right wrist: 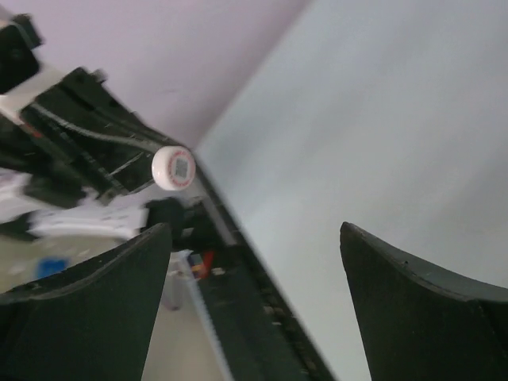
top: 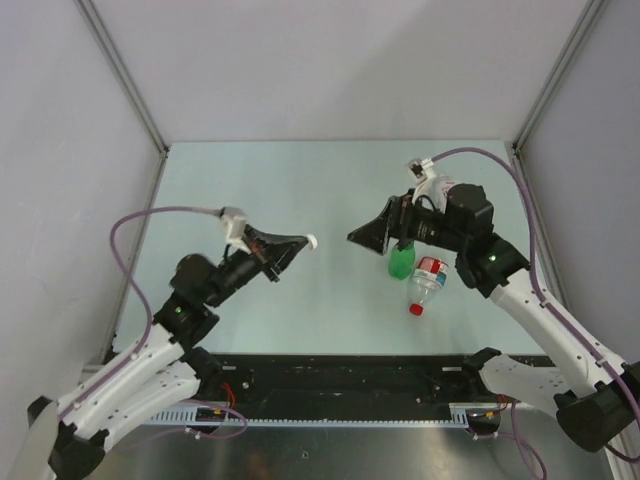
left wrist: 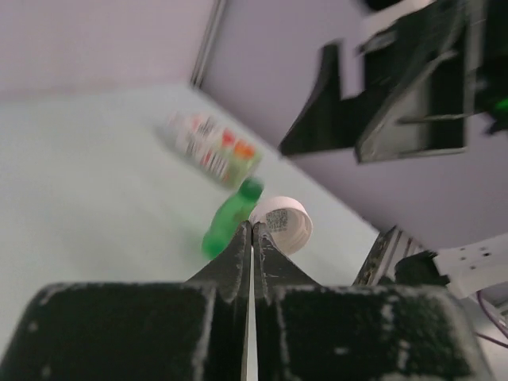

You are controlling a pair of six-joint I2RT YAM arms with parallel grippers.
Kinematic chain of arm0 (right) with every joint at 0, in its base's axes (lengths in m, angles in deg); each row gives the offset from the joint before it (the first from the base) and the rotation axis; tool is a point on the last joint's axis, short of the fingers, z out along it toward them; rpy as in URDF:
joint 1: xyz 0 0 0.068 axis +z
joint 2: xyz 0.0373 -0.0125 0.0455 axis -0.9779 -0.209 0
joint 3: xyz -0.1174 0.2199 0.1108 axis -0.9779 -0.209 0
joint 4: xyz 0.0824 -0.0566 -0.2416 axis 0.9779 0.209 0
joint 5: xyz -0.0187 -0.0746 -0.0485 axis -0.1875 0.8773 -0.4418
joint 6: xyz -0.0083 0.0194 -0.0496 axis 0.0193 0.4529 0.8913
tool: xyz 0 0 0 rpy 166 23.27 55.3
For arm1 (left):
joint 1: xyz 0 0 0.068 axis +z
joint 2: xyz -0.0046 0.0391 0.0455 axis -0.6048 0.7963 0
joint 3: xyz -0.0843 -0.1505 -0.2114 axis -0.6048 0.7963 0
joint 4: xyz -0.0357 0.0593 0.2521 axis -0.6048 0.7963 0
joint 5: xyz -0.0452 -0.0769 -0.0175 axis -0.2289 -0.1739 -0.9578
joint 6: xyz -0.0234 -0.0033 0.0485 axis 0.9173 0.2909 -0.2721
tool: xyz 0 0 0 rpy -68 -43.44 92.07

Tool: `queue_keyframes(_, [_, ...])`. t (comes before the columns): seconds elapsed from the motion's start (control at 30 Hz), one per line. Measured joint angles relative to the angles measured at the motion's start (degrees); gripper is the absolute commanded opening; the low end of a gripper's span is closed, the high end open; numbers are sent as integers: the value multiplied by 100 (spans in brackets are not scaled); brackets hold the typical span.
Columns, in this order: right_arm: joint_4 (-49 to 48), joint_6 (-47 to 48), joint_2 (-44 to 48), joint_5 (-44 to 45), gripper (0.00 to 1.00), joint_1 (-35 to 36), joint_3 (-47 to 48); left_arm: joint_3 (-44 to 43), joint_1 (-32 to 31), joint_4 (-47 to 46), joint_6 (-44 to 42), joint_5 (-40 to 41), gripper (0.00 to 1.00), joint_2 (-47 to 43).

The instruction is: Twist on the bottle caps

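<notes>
One white cap [left wrist: 282, 225] pinched at left gripper [left wrist: 252, 234] tips, aloft. Right gripper [right wrist: 248, 238] spread, empty. Next probably: right takes cap from left.

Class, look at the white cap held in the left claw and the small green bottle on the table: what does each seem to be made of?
White cap: probably moulded plastic, opaque and smooth with a slight sheen; it shows a thin wall and a hollow inside. Green bottle: seemingly plastic, evenly tinted and glossy, perhaps translucent; blur leaves finer detail open.
</notes>
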Motion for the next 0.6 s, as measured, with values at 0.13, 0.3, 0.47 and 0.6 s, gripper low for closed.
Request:
queue_keyframes(0.13, [-1054, -1113, -37, -651, 87, 540, -164, 437, -52, -1292, -243, -380, 0, -684])
queue_keyframes(0.3, [-2531, -2319, -184, -955, 81, 968, -459, 551, -76, -2002, -398, -866, 0, -693])
queue_keyframes(0.47, [-3429, -2988, -424, -883, 75, 1307, -621, 551, -160, -2337, -452, -1139, 0, -522])
queue_keyframes(0.6, [-3762, -3252, -531, -855, 69, 1416, -632, 551, -197, -2426, -466, -1255, 0, -400])
